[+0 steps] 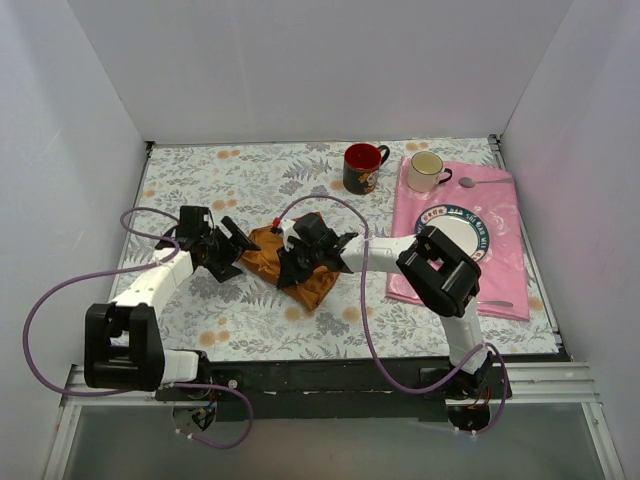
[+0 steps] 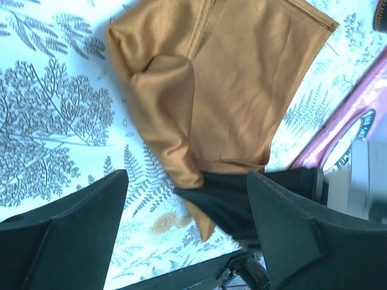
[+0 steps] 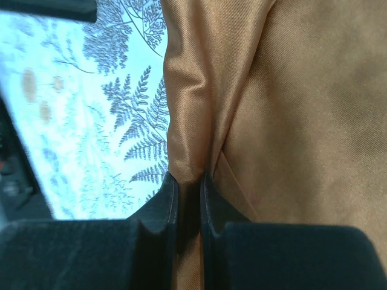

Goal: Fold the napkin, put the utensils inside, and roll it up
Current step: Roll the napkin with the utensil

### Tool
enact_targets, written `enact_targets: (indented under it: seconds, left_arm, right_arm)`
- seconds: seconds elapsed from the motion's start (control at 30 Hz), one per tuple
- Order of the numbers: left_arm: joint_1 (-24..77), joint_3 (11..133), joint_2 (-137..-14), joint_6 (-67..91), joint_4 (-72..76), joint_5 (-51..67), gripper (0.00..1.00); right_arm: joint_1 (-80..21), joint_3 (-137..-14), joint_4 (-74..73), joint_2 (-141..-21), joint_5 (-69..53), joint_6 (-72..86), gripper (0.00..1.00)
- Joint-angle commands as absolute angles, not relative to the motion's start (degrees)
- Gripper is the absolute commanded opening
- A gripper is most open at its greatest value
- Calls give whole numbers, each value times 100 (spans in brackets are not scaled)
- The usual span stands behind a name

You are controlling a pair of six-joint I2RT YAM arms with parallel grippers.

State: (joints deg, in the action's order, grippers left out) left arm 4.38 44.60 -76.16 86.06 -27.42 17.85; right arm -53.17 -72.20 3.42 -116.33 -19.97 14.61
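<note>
Napkin point(image 1: 315, 288) lies partly folded; right claw point(image 3: 188, 178) pinches shut on its ridge, left claw point(image 2: 187, 181) gapes empty beside it (filling, rolling remain).

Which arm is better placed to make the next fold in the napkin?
Right. The right gripper is shut on a raised fold of the napkin, so it could likely pull the cloth over at once. The left gripper stands open and holds nothing.
</note>
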Motion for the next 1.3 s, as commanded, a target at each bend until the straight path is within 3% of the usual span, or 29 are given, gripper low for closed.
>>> enact_targets:
  seconds: [0.0,0.13,0.23,0.6,0.83,0.97,1.07,1.17,1.27]
  left_arm:
    - [396,4149,-7120,8578,-2593,2038,80]
    - [465,3859,-7066,8797,-2453,2329,90]
    - [676,3683,-7154,9078,-2198,2312,91]
    - [1318,3489,-8077,10046,-1055,2040,81]
    - [1389,3498,-8542,10274,-1283,1556,63]
    - [1380,3594,-8780,10143,-1292,1398,34]
    - [1389,3709,-8999,9985,-1335,1336,27]
    - [1389,3814,-9132,9932,-1406,1362,9]
    - [1389,3850,-9079,9888,-1476,1389,2]
  right_arm:
    - [-4783,-7102,650,-12023,-3558,2293,1]
    - [-4457,-6971,1306,-12322,-4418,3291,1]
    - [-4316,-6724,2450,-12480,-4850,4023,1]
    - [-4289,-6486,3340,-12621,-5027,4781,1]
    - [-4280,-6451,3630,-12595,-5124,5080,1]
    - [-4280,-6416,3779,-12612,-5194,5185,1]
    - [-4271,-6416,3823,-12621,-5308,5238,1]
    - [-4280,-6503,3640,-12604,-5379,5134,1]
    - [-4280,-6697,2614,-12472,-5221,4362,1]
